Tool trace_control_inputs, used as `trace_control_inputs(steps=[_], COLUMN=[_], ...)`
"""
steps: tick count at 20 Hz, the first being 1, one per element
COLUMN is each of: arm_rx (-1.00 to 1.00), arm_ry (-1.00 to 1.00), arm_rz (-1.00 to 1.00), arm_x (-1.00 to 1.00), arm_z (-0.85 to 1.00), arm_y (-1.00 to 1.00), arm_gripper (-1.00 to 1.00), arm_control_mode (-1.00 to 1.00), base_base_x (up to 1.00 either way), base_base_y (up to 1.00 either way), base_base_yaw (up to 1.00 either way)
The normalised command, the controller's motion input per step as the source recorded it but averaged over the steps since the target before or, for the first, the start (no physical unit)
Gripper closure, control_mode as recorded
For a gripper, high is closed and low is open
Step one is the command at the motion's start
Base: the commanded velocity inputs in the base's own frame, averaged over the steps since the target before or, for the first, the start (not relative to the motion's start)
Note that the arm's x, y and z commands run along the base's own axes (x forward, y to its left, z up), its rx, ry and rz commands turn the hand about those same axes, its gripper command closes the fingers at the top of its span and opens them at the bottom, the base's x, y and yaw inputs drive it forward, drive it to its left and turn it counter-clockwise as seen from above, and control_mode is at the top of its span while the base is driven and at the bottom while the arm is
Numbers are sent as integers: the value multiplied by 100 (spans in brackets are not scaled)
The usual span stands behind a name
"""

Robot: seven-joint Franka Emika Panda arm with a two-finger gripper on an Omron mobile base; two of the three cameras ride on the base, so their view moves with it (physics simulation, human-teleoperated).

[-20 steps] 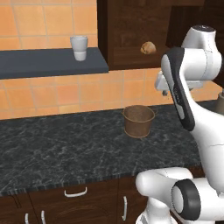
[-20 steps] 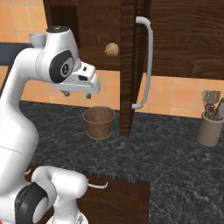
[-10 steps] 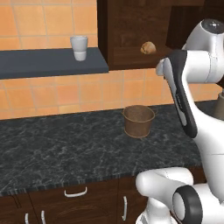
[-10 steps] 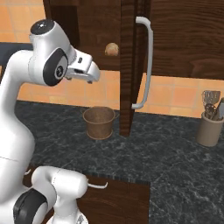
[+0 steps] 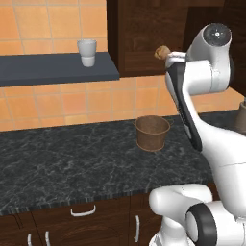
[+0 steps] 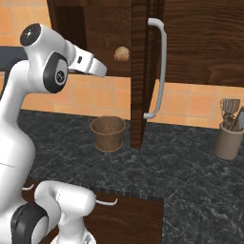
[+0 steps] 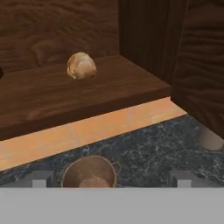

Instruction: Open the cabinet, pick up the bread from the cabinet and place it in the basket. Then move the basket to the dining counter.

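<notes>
The cabinet (image 6: 97,28) stands open, its door (image 6: 143,71) with the long silver handle (image 6: 160,66) swung out edge-on. The bread (image 6: 122,53) (image 5: 162,52) (image 7: 81,66) lies on the cabinet's bottom shelf (image 7: 92,94). Below it, on the black counter, stands the woven basket (image 5: 152,133) (image 6: 108,133) (image 7: 89,172). My gripper (image 6: 101,70) (image 7: 111,179) is raised in front of the cabinet opening, short of the bread and above the basket. Its fingertips (image 7: 41,178) stand wide apart, open, with nothing between them. The dining counter is out of view.
A white cup (image 5: 87,52) sits on a dark wall shelf (image 5: 57,68) to the left. A utensil holder (image 6: 228,138) stands on the black veined counter (image 5: 72,163) at the right. The open door (image 7: 205,65) flanks the hand's right side.
The arm has lifted the hand from above the basket up toward the cabinet opening and the bread. The jaws have stayed open. Bread and basket have not moved.
</notes>
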Motion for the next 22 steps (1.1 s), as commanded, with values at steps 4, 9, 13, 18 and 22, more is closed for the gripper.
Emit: trace_control_inputs(steps=[4, 9, 13, 18, 22], arm_rx=[0, 0, 0, 1, 1], arm_ry=[10, 8, 0, 16, 22], arm_rz=[0, 0, 2, 17, 15], arm_x=[88, 80, 89, 82, 66], arm_z=[24, 0, -8, 0, 0], arm_y=[0, -9, -13, -19, -32], arm_gripper=[-100, -100, -100, -100, -100], arm_control_mode=[-100, -100, -100, -100, -100], base_base_x=[0, 0, 0, 0, 0], base_base_y=[0, 0, 0, 0, 0], base_base_yaw=[0, 0, 0, 0, 0])
